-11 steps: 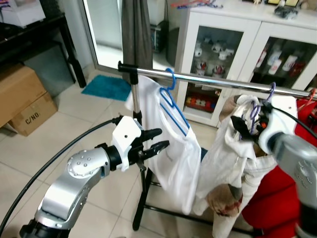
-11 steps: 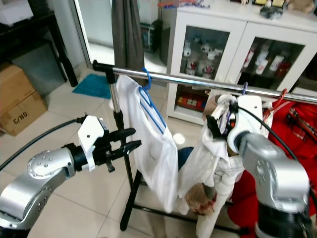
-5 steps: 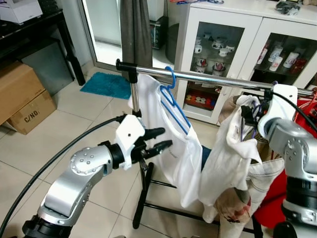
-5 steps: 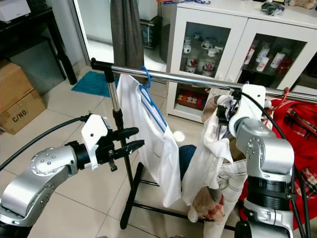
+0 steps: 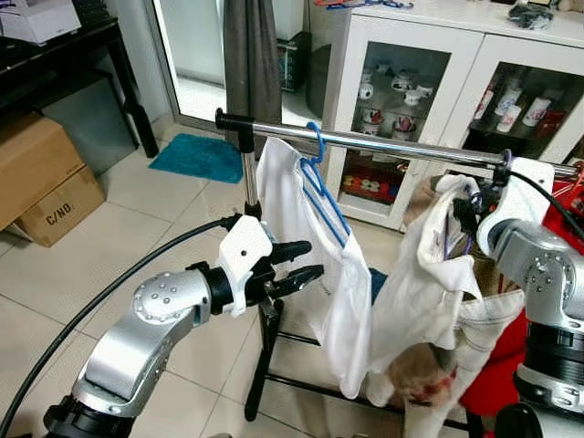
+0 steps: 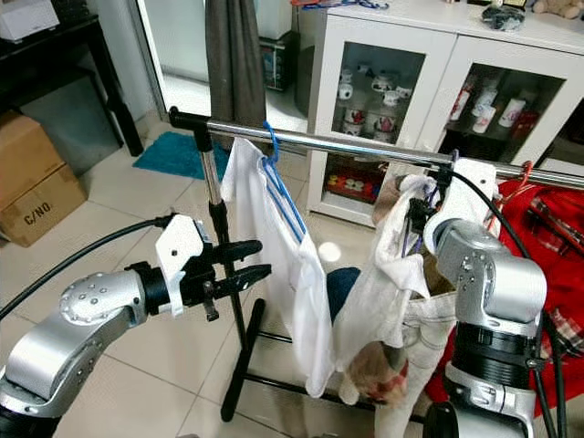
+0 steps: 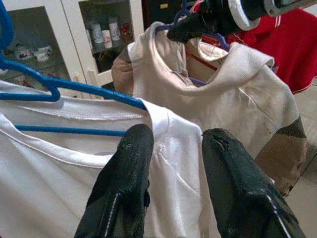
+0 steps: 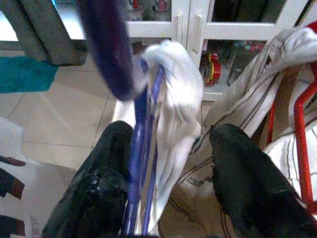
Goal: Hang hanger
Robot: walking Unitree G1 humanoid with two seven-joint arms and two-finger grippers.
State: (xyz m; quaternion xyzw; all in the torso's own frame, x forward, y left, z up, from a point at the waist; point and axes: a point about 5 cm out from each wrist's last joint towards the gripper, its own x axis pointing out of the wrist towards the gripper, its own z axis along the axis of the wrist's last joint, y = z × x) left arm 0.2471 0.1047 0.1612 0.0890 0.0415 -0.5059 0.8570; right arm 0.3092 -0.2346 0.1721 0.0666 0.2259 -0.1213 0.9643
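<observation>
Several hangers occupy a chrome clothes rail (image 5: 392,144), among them a blue hanger (image 5: 319,182) carrying a white shirt (image 5: 315,265) near the rail's upright post (image 6: 215,214), and a purple hanger (image 8: 141,148) bearing a cream garment (image 5: 429,274) farther along toward the robot's right. The right claw (image 8: 168,188) is raised just under the rail at the purple hanger's neck, its black fingers (image 8: 99,193) spread with the hanger's wire and the bunched collar between them; whether they press the wire cannot be told. The left claw (image 5: 297,267) is held out level beside the white shirt, fingers spread and holding nothing, close to the fabric. A red garment (image 6: 538,237) hangs at the rail's far right. Behind stands a white glass-door cabinet (image 5: 429,82) of mugs and bottles, with a cardboard box (image 5: 41,182) and a teal mat (image 5: 196,157) on the tiled floor (image 5: 109,237).
</observation>
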